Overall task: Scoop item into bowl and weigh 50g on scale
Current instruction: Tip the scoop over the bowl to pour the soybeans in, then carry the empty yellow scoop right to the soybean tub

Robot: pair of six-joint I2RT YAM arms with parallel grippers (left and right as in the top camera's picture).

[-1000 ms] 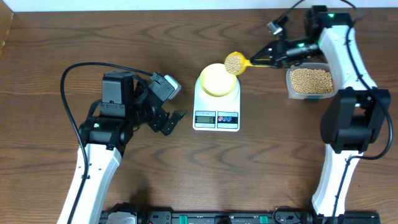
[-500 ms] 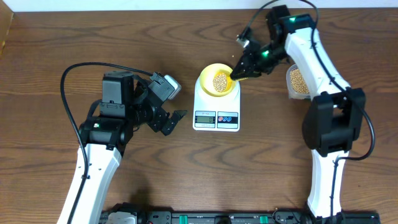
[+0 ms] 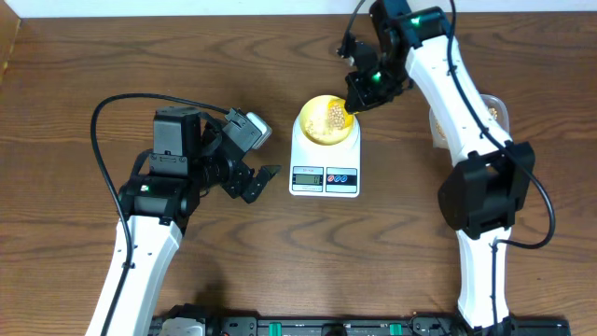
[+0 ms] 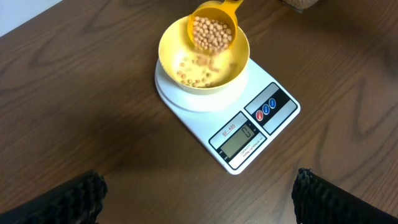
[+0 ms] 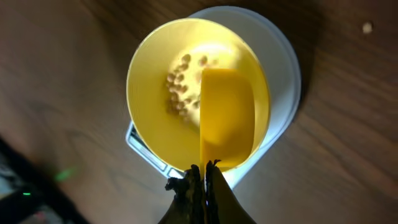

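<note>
From my station, the right gripper (image 3: 360, 91) is clamped tight on the handle of the yellow scoop (image 3: 341, 116), its two fingers pressed together with the thin handle pinched between them. The scoop reaches out from the gripper over the far-right rim of the bowl (image 3: 320, 126) and is tipped down into it. Through the left wrist camera I see the scoop's mouth full of beans (image 4: 213, 33), with a scatter of them on the bowl's floor just below; some of those look blurred. The right wrist camera shows only the scoop's smooth back, with a small cluster of beans lying in the bowl beside it.

The bowl sits on the round platform of the scale (image 3: 325, 175), roughly centred, and the scale stands mid-tabletop with its display and three buttons on the near edge. I cannot read the display.

The left gripper (image 3: 263, 183) is spread wide and holds nothing. It hangs over bare tabletop (image 3: 75, 75) to the left of the scale, well apart from the bowl, with the scale framed between its fingertips in its own camera.

The clear tub (image 3: 496, 108) is on the right of the tabletop, mostly hidden behind the right arm. One stray bean (image 5: 368, 27) lies on the wood beyond the scale.
</note>
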